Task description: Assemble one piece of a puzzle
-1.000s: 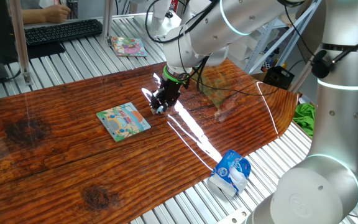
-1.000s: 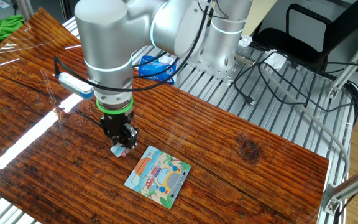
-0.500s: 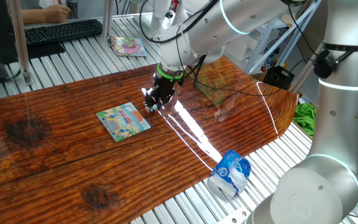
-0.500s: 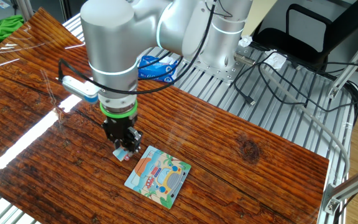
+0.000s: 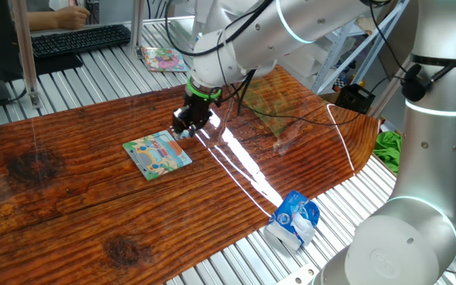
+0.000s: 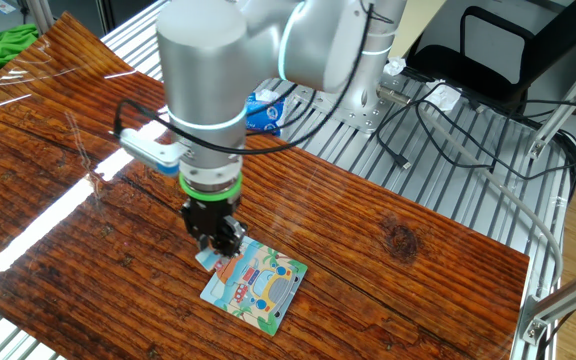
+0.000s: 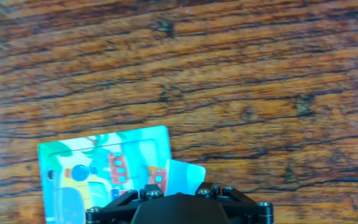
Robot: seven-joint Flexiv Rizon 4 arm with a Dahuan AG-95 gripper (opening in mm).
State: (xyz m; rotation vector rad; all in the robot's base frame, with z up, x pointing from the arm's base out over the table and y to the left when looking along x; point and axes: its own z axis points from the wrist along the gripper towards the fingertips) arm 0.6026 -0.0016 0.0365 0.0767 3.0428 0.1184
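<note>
We are seeing the gripper pointing straight down at the centre of the other fixed view, grasping the piece, a small pale tile sticking out below its fingers. In the hand view, the piece is hanging beside the right edge of the puzzle, low in the frame. The puzzle is lying flat on the table, left of centre.

Whitish piece overlapping teal-bordered puzzle corner.
</note>
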